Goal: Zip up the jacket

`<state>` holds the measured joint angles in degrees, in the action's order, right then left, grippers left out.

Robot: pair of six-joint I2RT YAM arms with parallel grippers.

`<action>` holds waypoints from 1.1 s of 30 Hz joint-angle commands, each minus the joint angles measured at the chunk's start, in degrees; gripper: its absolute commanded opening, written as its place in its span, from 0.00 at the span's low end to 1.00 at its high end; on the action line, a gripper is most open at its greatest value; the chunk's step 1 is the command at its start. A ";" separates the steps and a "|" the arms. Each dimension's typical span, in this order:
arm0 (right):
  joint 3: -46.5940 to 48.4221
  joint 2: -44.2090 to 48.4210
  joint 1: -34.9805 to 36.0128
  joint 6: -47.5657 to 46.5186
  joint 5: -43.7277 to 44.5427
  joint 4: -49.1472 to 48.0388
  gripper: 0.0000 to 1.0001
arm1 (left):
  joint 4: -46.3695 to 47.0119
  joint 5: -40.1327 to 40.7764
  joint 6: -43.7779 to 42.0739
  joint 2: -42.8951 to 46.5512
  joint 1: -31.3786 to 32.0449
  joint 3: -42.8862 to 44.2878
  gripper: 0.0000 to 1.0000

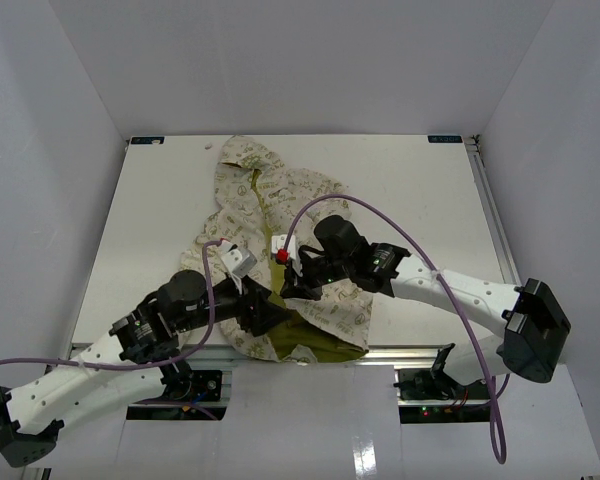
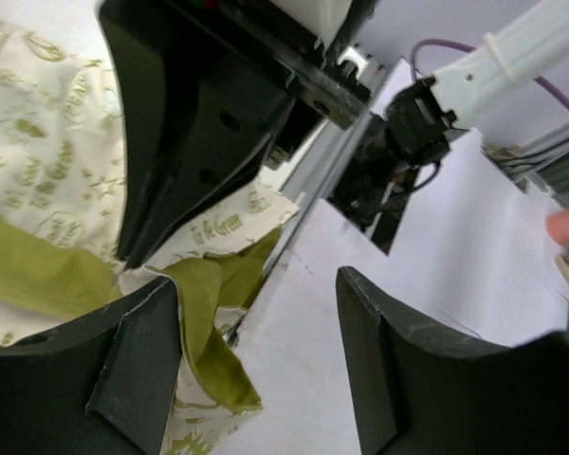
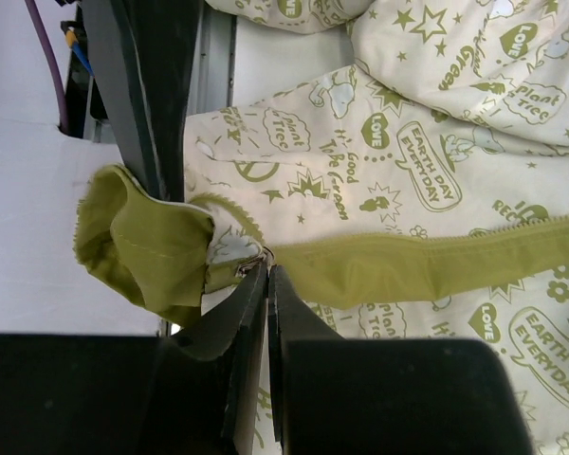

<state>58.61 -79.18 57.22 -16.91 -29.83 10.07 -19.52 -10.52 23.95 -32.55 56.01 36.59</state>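
White table [image 1: 400,200]; cream-and-olive jacket [image 1: 270,190] lying crumpled on it, hem at near edge.

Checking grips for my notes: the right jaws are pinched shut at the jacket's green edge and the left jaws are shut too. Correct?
No: the left gripper has its jaws wide open, as the left wrist view shows. The right gripper is pinched shut at the green edge of the jacket.
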 commanded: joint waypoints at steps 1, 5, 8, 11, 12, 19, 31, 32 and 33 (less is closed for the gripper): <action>3.03 -1.29 -0.36 2.87 -2.52 -1.95 0.08 | -15.00 14.29 -4.42 -3.28 0.18 10.10 0.72; 3.41 -0.95 -0.40 3.74 -1.57 -2.07 0.08 | -17.00 15.05 -4.89 -4.67 0.24 11.58 0.71; 3.36 0.02 -0.52 4.49 -0.48 -2.07 0.08 | -17.18 15.84 -4.89 -4.41 0.24 11.58 0.71; 3.56 0.76 -0.87 5.20 -0.30 -1.97 0.08 | -17.70 16.00 -5.05 -4.37 0.26 12.29 0.69; 3.67 0.71 -1.09 5.69 0.03 -1.91 0.08 | -17.60 14.54 -5.32 -4.64 0.31 12.35 0.68; 4.31 -0.31 -3.48 9.44 -0.99 -2.25 0.08 | -18.53 10.95 -8.43 -9.93 0.24 14.01 0.60; 4.75 0.52 -4.31 10.75 -2.69 -2.25 0.08 | -22.49 15.06 -14.01 -13.75 0.24 15.53 0.59; 4.67 0.61 -4.23 10.75 -2.69 -2.25 0.08 | -22.49 16.03 -14.01 -14.71 0.24 15.45 0.59; 4.67 0.70 -4.23 11.01 -2.69 -2.25 0.08 | -22.49 16.57 -14.27 -15.33 0.24 15.44 0.59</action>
<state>60.34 -80.29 53.30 -7.20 -30.87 9.30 -41.21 3.02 11.62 -45.90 56.01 50.08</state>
